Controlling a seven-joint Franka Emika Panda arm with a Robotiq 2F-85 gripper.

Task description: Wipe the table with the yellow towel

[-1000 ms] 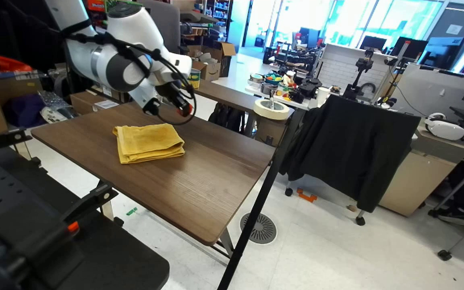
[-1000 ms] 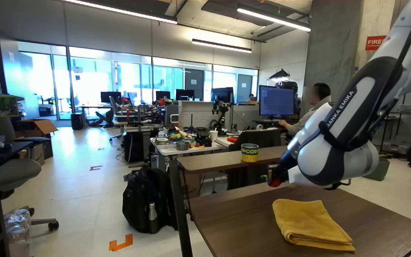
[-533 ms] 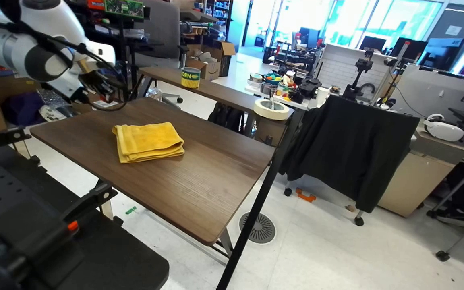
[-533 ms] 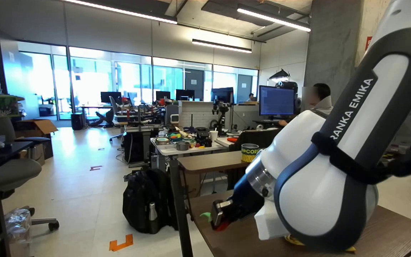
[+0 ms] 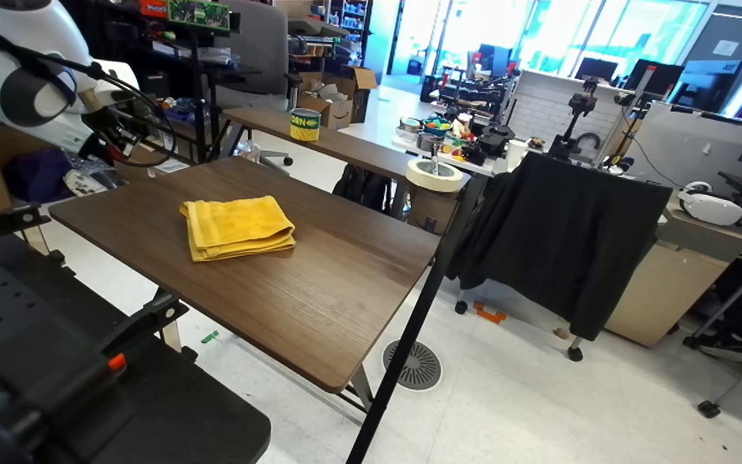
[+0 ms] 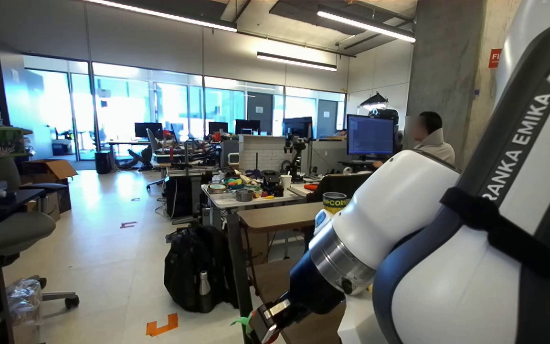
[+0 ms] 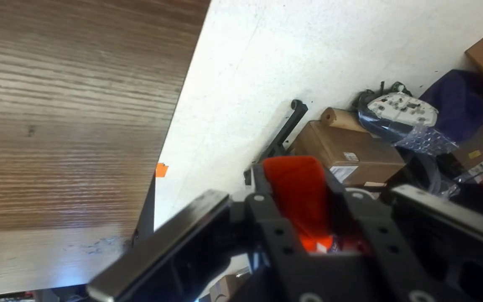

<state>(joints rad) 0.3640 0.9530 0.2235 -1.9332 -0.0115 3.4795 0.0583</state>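
Observation:
The yellow towel (image 5: 239, 227) lies folded on the left half of the dark brown table (image 5: 345, 290). In an exterior view the arm hides nearly all of the towel and much of the table (image 6: 275, 277). The towel is out of the wrist view, where the table (image 7: 69, 105) fills the left side. My gripper (image 5: 116, 147) hangs past the table's far-left edge, apart from the towel. In the wrist view the gripper (image 7: 295, 172) is shut on a soft orange-red object (image 7: 298, 193). A green leaf-like piece (image 6: 242, 322) sticks out by the gripper (image 6: 266, 319).
A corn can (image 5: 305, 124) stands on a narrow brown table (image 5: 358, 149) behind. A tape roll (image 5: 434, 175) sits at the black post (image 5: 403, 335). A black bench (image 5: 171, 399) is at the near left. Cardboard boxes (image 7: 346, 151) and wrapped items lie on the floor beyond the table edge.
My arm has swung away from above the table's far edge, leftward in both exterior views, and lower in one of them. The gripper still holds the orange-red object. The towel has not moved.

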